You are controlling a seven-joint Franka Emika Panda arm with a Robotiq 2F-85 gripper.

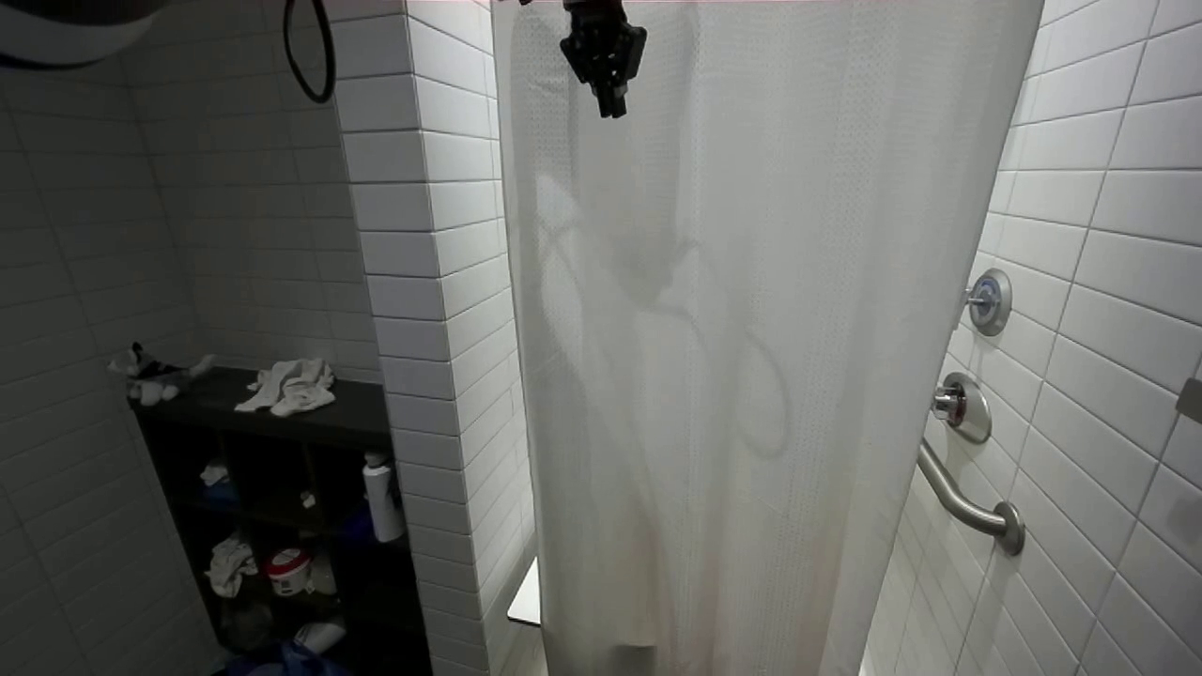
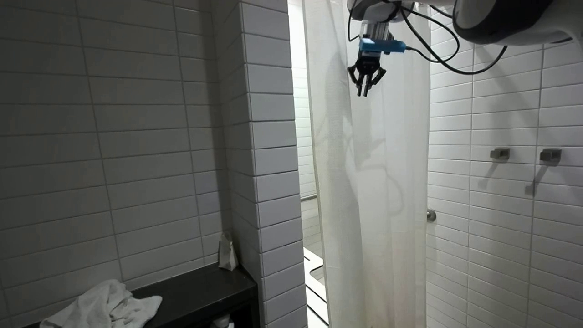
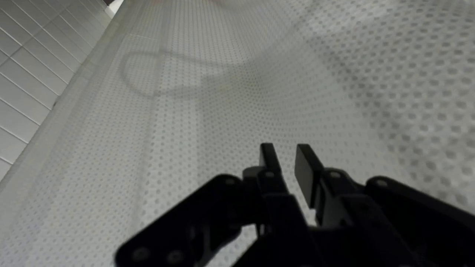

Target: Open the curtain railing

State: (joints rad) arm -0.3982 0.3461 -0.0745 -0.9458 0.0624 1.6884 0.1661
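Note:
The curtain railing shows as a tall white curtain (image 1: 770,376) with vertical folds. It hangs across the shower opening in both exterior views, and its upper end is out of frame. In the wrist view, the dotted fabric (image 3: 178,122) fills most of the picture. My black gripper (image 2: 362,94) points downward in front of the upper part of the curtain, and the gripper (image 1: 611,111) sits nearer its pillar-side edge. A narrow gap separates the two fingertips of the gripper (image 3: 285,146), with only fabric visible behind it. Nothing is held; whether the tips touch the cloth I cannot tell.
A tiled pillar (image 1: 404,235) borders the curtain, with a slim opening between them. Beside it stands a dark shelf (image 1: 357,413) carrying cloths. Shower valves (image 1: 991,302) and a grab bar (image 1: 967,502) project from the tiled wall. A loose cable (image 2: 469,72) hangs below the arm.

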